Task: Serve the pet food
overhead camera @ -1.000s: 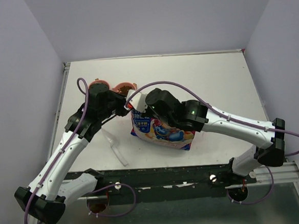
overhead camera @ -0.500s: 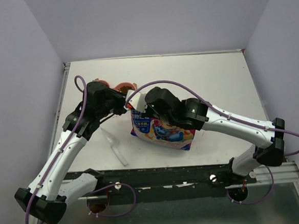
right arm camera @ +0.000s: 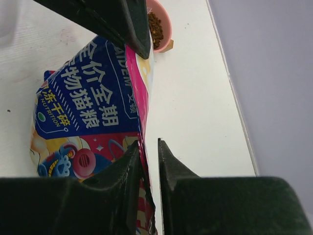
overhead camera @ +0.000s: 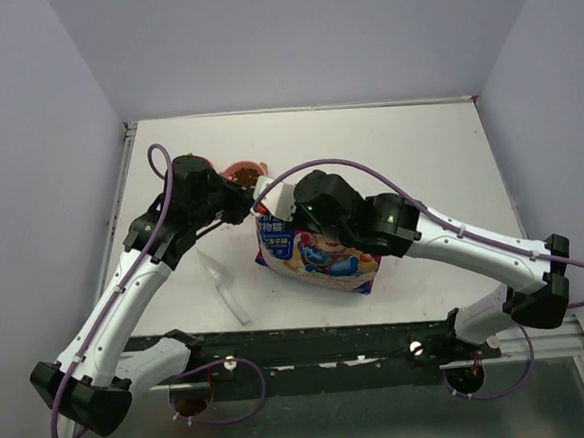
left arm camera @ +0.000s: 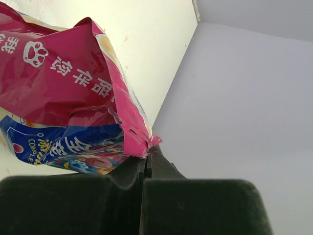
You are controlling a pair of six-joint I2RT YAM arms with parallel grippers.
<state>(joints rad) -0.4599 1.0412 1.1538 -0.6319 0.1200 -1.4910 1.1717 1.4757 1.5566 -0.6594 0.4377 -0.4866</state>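
Two arms meet at the top of the bag (overhead camera: 315, 257), lying midway along the worktop's (overhead camera: 417, 140) near edge; the right arm has swung slightly outward, and some pet food (overhead camera: 241, 172) sits in a pink bowl (overhead camera: 254, 162) toward the far left corner. Left wrist: the left jaws have now clamped flat on the bag's pink corner. Right wrist: the right jaws have eased to a narrow gap astride that edge, so the opening is probably being regripped and no pouring has begun.

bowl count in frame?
1. A pink bowl with pet food in it sits on the table past the far end of the bag, beside the left arm. That arm may hide another.
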